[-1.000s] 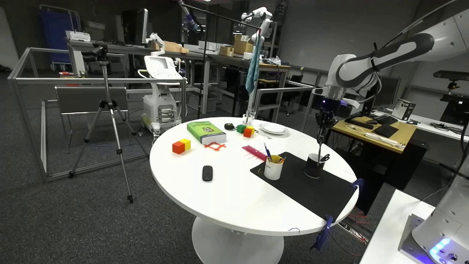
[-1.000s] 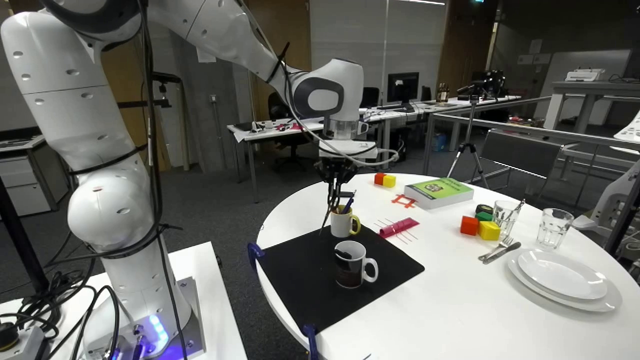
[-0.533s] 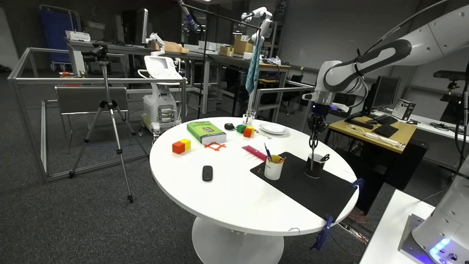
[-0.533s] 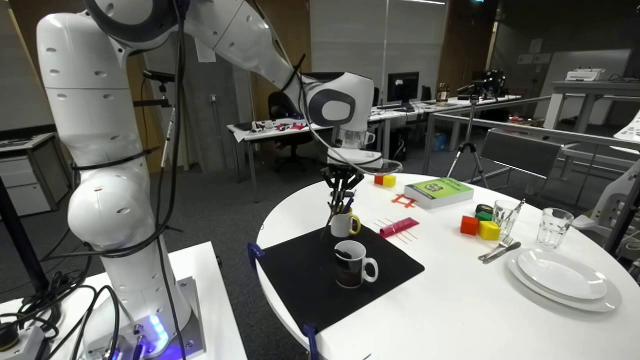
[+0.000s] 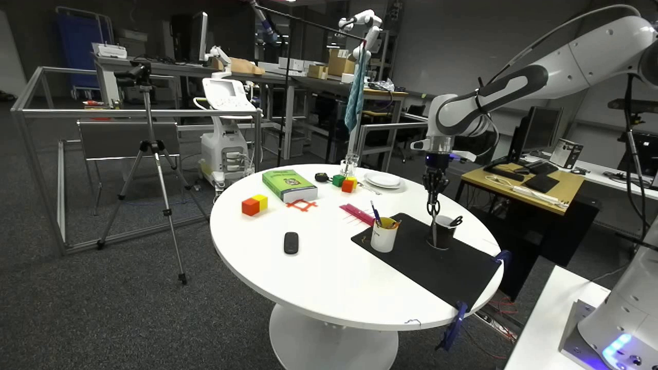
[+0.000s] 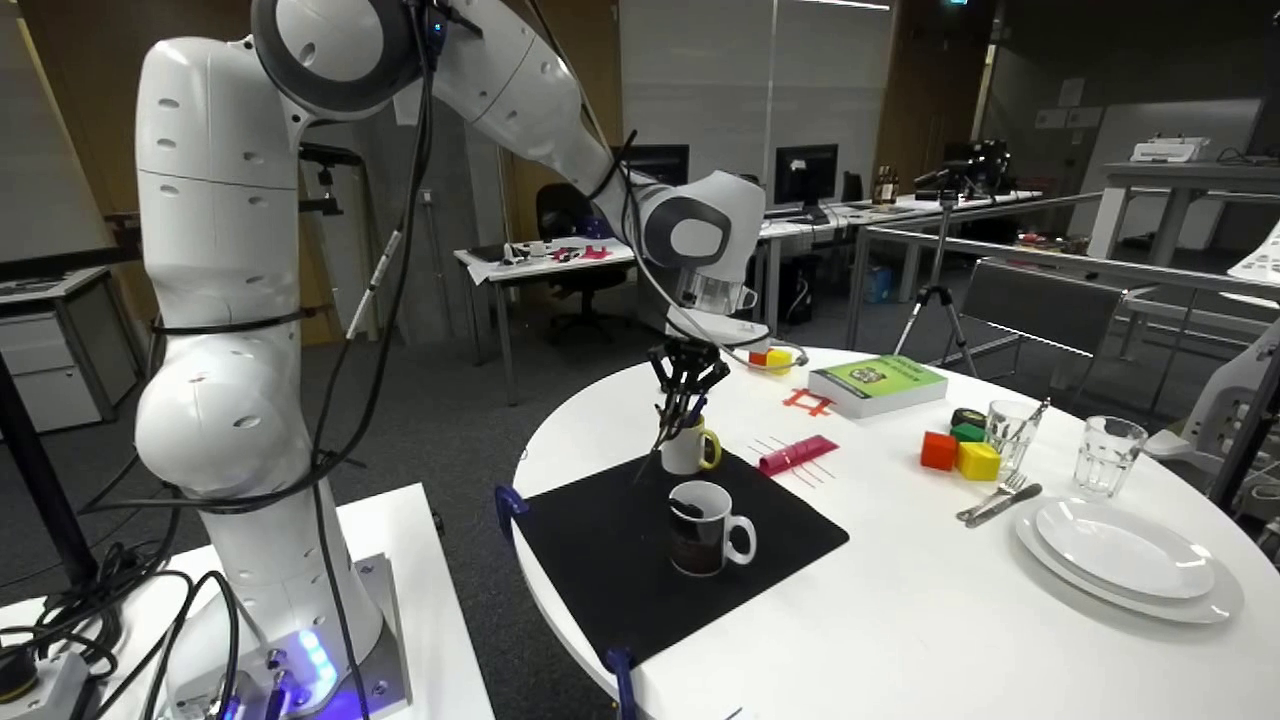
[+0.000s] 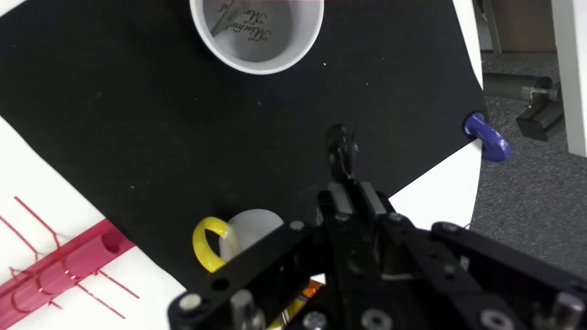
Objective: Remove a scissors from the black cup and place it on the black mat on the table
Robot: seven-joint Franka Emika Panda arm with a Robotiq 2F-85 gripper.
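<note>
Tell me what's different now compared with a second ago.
In an exterior view, the robot's gripper has shifted down and to the picture's left, carrying the scissors lower, towards the black mat. Nothing was newly grabbed or let go; it was already holding the scissors and still is. The black mug, the yellow-handled mug and the green book stayed where they were.

Both exterior views overlook the table; the wrist view looks closely onto the mat.

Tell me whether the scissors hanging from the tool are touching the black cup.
Apart: in an exterior view, black mat shows between the scissors and the black cup.
</note>
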